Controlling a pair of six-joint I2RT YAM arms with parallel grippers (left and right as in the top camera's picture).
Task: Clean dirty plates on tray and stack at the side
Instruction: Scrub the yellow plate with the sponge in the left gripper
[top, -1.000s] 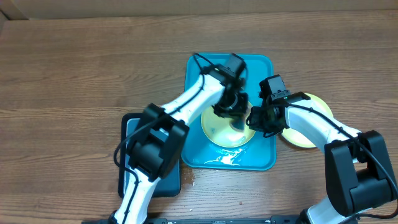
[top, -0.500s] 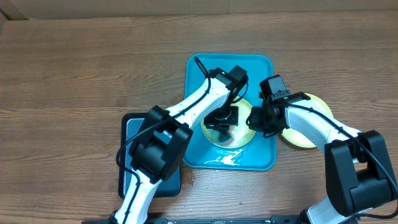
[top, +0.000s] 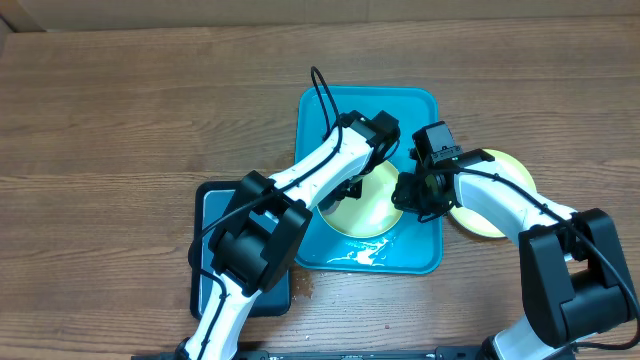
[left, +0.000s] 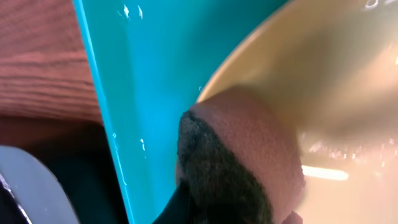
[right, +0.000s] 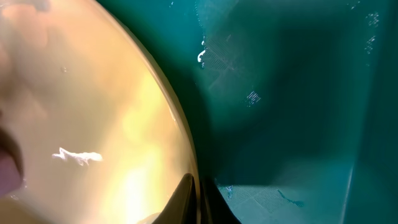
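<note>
Overhead, the turquoise tray (top: 400, 110) lies in the middle of the wooden worktop (top: 120, 120). One yellow-green plate (top: 380, 208) sits in the tray's near half. A second plate (top: 500, 165) lies outside the tray, just beside its right rim on the worktop and partly under the right arm. Whether more plates lie beneath it cannot be told from this view. A dark basin (top: 207, 205) sits at the tray's near-left corner, largely covered by the left arm.

From above, the left claw (top: 352, 188) is over the left part of the plate in the tray, but its jaws are hidden under the wrist. The left wrist camera supplies what the overhead view lacks. A brown sponge (left: 249, 155) with a dark scouring face is pinched in the claw, its tan side pressed onto the pale plate (left: 336, 87) near the rim. Wet glints show on the plate's face and on the tray floor (left: 149, 93).

The right claw (top: 408, 192) meets the plate's right edge; the overhead picture does not show the grip. The right wrist camera does: the fingertips (right: 186, 193) are pressed together on the plate's rim (right: 180, 143). The tray's shadowed floor (right: 286, 93) lies beyond. No teal smears can be made out on the plate in either wrist view.
</note>
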